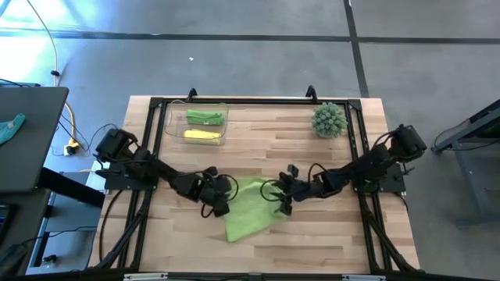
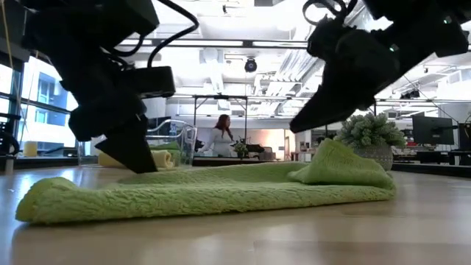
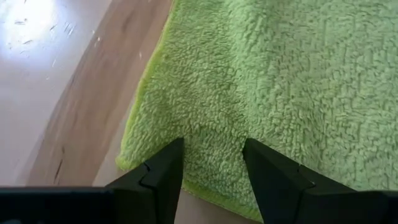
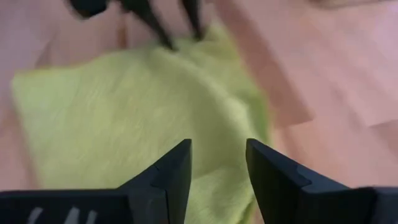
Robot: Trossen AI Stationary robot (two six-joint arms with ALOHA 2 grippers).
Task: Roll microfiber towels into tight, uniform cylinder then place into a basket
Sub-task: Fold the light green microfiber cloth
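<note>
On the wooden table (image 1: 312, 234), listed from the left side across:

Left arm: reaches in from the left edge toward the table's middle. Left gripper (image 1: 219, 197) sits at the left edge of the green towel (image 1: 251, 208). In the left wrist view the two dark fingers (image 3: 163, 180) stand apart at a moderate gap, with the towel's edge (image 3: 249, 93) showing between and beyond them; they hold nothing. In the low view this gripper (image 2: 136, 158) comes down to the cloth's left portion.

Basket (image 1: 173, 125): clear shallow tray at the far left of the table, well apart from both grippers. Contents: one rolled green towel (image 1: 205, 118) on the far side, one rolled yellow towel (image 1: 201, 135) just beside it on the near side.

Green towel, unrolled: lies flat near the table's middle, between the two grippers, with its near corner pointing toward the front edge. In the low view its right end (image 2: 342, 165) is bunched up into a raised fold.

Right gripper (image 1: 283, 195): at the towel's right edge, fingers (image 4: 174, 177) parted at a moderate gap and empty, the cloth (image 4: 137, 118) lying ahead of them. Right arm extends from the right edge.

Spiky green plant (image 1: 329, 120): far right of the table, well apart from the towel.

Person (image 2: 219, 136): in the room behind the table, far off.
</note>
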